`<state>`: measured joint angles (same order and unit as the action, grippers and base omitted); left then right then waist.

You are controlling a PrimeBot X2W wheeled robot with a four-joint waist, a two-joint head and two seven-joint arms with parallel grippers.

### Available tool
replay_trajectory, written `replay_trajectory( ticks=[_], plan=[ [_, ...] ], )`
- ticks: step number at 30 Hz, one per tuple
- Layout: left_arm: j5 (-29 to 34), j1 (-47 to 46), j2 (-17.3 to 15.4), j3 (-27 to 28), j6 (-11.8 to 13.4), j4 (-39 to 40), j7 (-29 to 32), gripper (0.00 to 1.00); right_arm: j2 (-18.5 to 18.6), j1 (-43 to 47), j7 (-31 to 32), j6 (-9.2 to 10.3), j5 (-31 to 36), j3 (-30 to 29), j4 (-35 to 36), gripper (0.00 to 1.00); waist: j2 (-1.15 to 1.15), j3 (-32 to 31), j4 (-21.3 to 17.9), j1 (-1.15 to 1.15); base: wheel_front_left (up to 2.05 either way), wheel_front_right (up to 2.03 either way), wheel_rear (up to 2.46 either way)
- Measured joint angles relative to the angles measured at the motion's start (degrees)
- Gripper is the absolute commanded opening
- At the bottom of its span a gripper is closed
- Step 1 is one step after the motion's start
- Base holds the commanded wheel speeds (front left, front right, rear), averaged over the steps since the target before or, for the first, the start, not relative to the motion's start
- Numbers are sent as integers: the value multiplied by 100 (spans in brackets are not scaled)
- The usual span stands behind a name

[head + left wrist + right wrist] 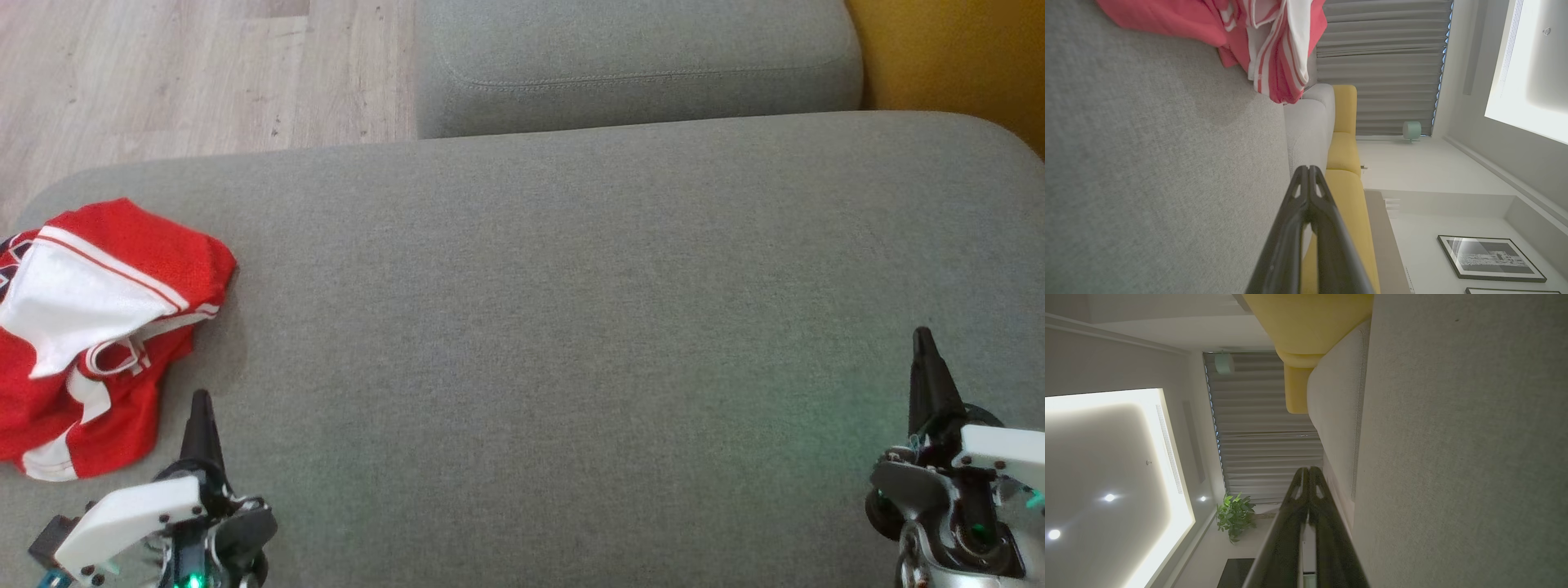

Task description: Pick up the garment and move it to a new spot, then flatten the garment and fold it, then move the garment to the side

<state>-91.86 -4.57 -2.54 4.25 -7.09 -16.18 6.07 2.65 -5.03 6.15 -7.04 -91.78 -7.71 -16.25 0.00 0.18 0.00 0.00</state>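
The red garment [98, 327], with white panels and stripes, lies crumpled at the left edge of the grey sofa cushion [571, 327]. Just beside its near end is the left gripper [201, 404], jaws pressed together and empty. The right gripper [922, 339], far right, is the same.

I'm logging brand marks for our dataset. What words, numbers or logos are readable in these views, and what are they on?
No text can be read in any view.
Garment: red with white stripes and panels; a dark marking at its left edge in the head view is cut off and too small to read.
Framed picture on the wall: too blurred to show any lettering.
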Motion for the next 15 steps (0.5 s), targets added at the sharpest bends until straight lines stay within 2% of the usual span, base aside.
replay_trajectory(
  ticks=[15],
  plan=[
    [0, 0, 0, 0, 0, 0, 0, 0, 0, 0, 0, 0, 0, 0, 0, 0, 0, 0, 0, 0, 0, 0, 0]
  ],
)
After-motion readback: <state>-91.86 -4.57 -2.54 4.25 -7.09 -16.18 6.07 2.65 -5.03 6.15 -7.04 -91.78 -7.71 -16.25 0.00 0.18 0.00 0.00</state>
